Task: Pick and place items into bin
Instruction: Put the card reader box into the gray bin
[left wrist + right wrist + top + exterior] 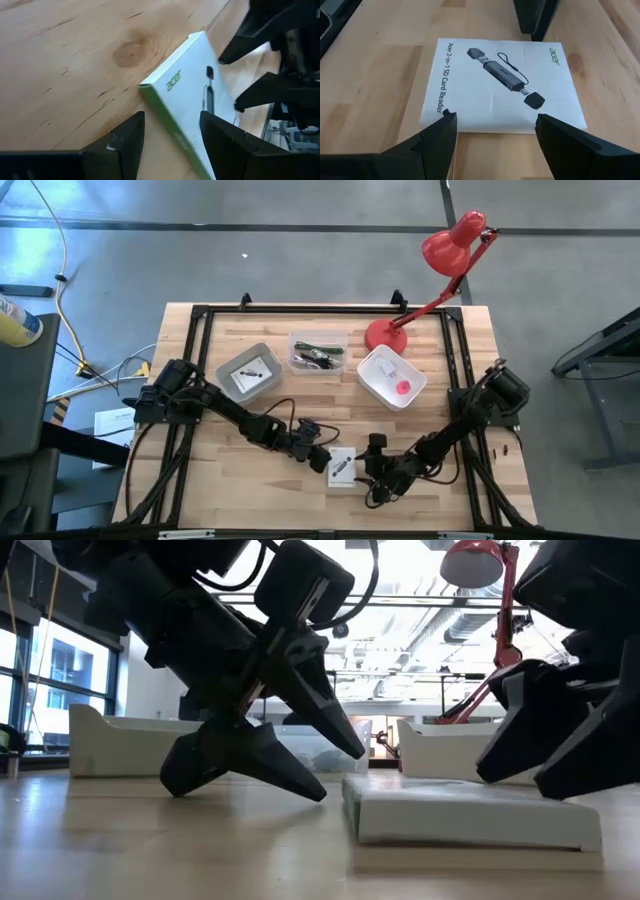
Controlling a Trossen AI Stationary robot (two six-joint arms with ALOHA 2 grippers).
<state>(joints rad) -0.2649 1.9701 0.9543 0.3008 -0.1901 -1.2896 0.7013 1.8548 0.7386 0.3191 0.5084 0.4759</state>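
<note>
A flat white box point(342, 468) printed with a card reader lies flat on the wooden table near its front edge, between my two grippers. My left gripper point(322, 460) is open at the box's left edge point(165, 107), one finger point(300, 783) low by the table, the other above the box. My right gripper point(496, 117) is open over the box's right edge, fingers pointing down at a slant. Farther back stand three bins: a grey one point(248, 372) with a card, a clear one point(318, 352) with cables and a green pen, and a white one point(392, 376) with a pink piece. My left gripper shows a small gap to the box in the low view and touches nothing. My right gripper has its fingertips point(490, 776) right at the box's top face point(495, 125), close to its near edge; I cannot tell whether they touch it.
A red desk lamp point(440, 270) stands at the back right, its base point(385, 335) beside the white bin. A black frame point(300, 308) runs along the table's sides. Bare wood lies left of the box and in front of the bins.
</note>
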